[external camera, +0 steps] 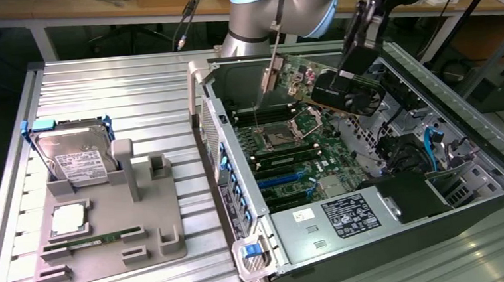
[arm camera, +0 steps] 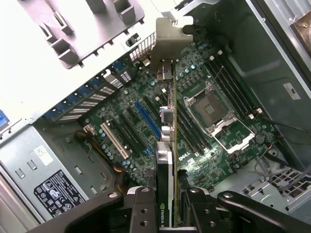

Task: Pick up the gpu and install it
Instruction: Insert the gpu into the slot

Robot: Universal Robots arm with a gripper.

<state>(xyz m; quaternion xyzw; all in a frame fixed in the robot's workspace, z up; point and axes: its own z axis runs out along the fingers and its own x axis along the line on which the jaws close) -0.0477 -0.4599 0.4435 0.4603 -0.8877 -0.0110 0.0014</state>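
My gripper (external camera: 358,59) is shut on the gpu (external camera: 324,83) and holds it in the air over the open computer case (external camera: 492,144). The card is tilted, with its green board and black fan (external camera: 353,95) facing the camera and its silver bracket (external camera: 270,80) toward the exterior view's left. In the wrist view the gpu (arm camera: 166,121) appears edge-on between my gripper's (arm camera: 167,216) two black fingers (arm camera: 143,208), its bracket (arm camera: 167,36) at the far end. It hangs above the motherboard (arm camera: 126,116), roughly in line with the blue slot (arm camera: 148,119) and apart from it.
On the exterior view's left, a grey fixture (external camera: 152,234) carries a silver hard drive (external camera: 75,156), a square chip (external camera: 66,220) and a narrow memory stick (external camera: 99,239). Inside the case are the processor socket (external camera: 278,136), a power supply (external camera: 350,217) and cables (external camera: 435,145).
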